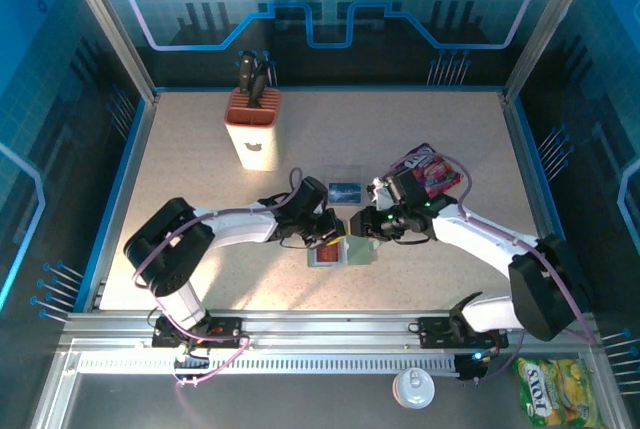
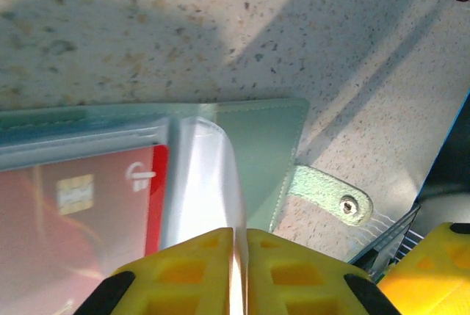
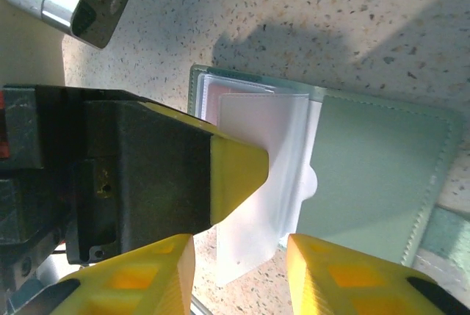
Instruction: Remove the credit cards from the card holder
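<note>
My left jaws are shut tight on a clear sleeve (image 2: 202,175) of the open card holder (image 2: 270,142). A credit card (image 2: 81,197), red, sits inside just left of them. My right jaws stand apart, the sleeve's edge between them.

The left gripper (image 2: 239,271) has bright yellow pads moulded in a square pattern, and pinched between them is a milky clear sleeve (image 2: 202,183). Just ahead of those jaws the card holder (image 2: 264,139) is pale grey-green with lighter stitching, and its strap (image 2: 327,194) is the same green with a silver stud. A credit card (image 2: 81,197) under the plastic looks red, with a gold chip and a white mark. The right gripper (image 3: 239,271) is yellow-padded too. Beneath both, the table (image 2: 220,21) is beige, flecked with dark specks.
</note>
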`<action>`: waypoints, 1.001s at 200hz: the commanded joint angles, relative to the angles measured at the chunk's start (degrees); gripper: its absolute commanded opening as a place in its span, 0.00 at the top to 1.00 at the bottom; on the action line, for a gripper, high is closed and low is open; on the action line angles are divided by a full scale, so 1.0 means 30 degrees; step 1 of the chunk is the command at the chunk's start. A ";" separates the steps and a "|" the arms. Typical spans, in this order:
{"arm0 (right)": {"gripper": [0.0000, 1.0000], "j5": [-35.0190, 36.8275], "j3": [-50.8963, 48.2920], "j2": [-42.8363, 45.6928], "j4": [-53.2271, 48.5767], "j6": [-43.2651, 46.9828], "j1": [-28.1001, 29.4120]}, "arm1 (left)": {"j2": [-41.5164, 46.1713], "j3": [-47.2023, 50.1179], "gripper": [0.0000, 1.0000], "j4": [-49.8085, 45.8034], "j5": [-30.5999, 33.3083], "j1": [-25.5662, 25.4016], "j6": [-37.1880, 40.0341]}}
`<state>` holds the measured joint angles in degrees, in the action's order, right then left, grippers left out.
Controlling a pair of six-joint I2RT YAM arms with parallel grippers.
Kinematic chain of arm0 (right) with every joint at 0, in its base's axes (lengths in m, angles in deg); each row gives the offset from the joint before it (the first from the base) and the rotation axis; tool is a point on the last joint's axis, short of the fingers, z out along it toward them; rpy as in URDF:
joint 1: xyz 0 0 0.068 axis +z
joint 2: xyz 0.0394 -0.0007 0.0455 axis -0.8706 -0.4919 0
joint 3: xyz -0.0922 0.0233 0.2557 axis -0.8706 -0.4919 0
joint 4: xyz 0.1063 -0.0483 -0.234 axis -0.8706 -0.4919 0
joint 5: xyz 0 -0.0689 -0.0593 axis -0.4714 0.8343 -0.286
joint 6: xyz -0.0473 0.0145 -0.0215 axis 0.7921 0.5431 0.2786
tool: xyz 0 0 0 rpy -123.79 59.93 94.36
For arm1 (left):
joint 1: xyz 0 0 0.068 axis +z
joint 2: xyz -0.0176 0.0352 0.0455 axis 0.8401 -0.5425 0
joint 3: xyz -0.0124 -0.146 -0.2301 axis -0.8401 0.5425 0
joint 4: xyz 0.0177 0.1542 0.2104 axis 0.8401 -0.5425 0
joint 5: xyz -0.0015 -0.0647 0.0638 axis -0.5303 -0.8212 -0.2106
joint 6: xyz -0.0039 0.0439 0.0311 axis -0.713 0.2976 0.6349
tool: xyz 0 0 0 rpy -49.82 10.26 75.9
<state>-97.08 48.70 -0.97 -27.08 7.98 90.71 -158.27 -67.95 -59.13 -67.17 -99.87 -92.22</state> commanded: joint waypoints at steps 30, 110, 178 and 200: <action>0.61 0.0116 -0.0922 0.1685 -0.1415 0.0682 -0.1150 | -0.1494 -0.1668 0.86 -0.0328 -0.0725 -0.0562 0.0072; 0.60 -0.0086 -0.1569 0.2681 -0.1868 0.0843 -0.1906 | -0.2386 -0.2597 0.79 -0.0299 -0.0960 -0.0863 0.0063; 0.60 -0.0177 -0.1489 0.2651 -0.1951 0.0814 -0.1974 | -0.2668 -0.2871 0.72 -0.0234 -0.1096 -0.0850 0.0057; 0.60 -0.0105 -0.1497 0.2669 -0.2087 0.0845 -0.1990 | -0.2776 -0.3042 0.69 -0.0207 -0.1196 -0.0856 0.0084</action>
<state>-97.15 44.77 6.18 -31.59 9.57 85.57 -165.44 -75.21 -59.09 -68.92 -102.01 -92.22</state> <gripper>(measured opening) 0.401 0.295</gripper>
